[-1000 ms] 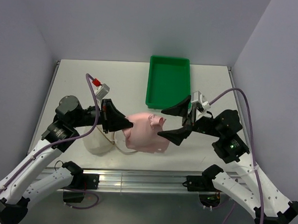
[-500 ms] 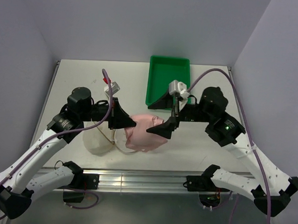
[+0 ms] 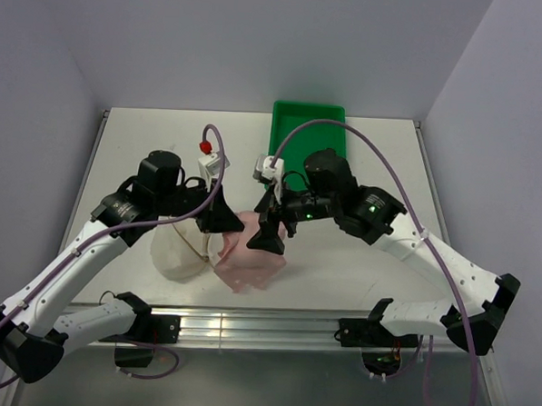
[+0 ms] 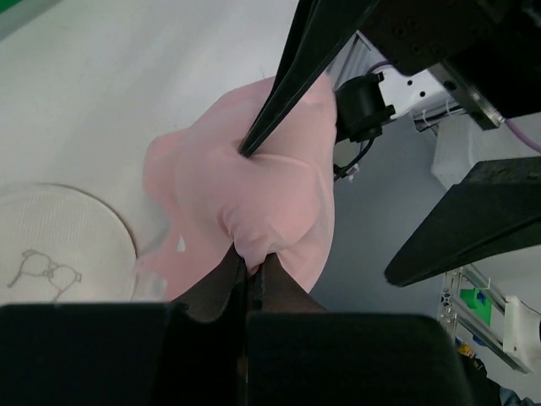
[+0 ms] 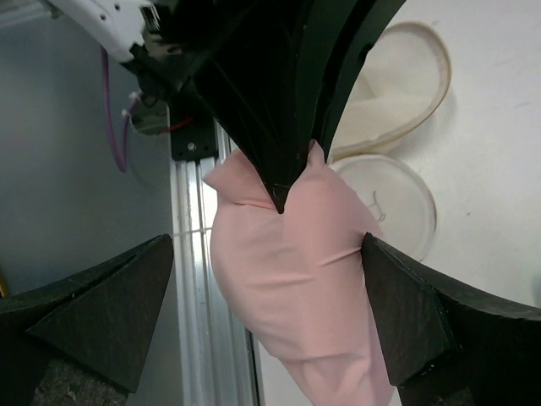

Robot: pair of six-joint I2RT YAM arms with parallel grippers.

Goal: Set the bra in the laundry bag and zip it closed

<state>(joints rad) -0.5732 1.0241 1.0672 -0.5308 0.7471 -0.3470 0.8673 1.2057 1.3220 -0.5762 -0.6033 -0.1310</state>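
Note:
The pale pink bra (image 3: 247, 264) hangs bunched from my left gripper (image 3: 233, 224), which is shut on a fold of it just right of the cream mesh laundry bag (image 3: 178, 251). In the left wrist view the left gripper (image 4: 252, 264) pinches the bra (image 4: 254, 190), and the bag's round end (image 4: 55, 245) lies at the left. My right gripper (image 3: 269, 220) is open, its fingers straddling the bra; one fingertip (image 4: 249, 150) touches the fabric. In the right wrist view the right gripper (image 5: 270, 296) spans the bra (image 5: 296, 279), with the bag (image 5: 389, 199) behind.
The green plastic tray (image 3: 305, 173) stands at the back, just behind my right arm. The table's front edge and aluminium rail (image 3: 247, 322) lie just in front of the hanging bra. Both arms crowd the middle of the table.
My right gripper has swung left from beside the tray to straddle the bra. My left arm has come down a little, and the bra hangs toward the front edge.

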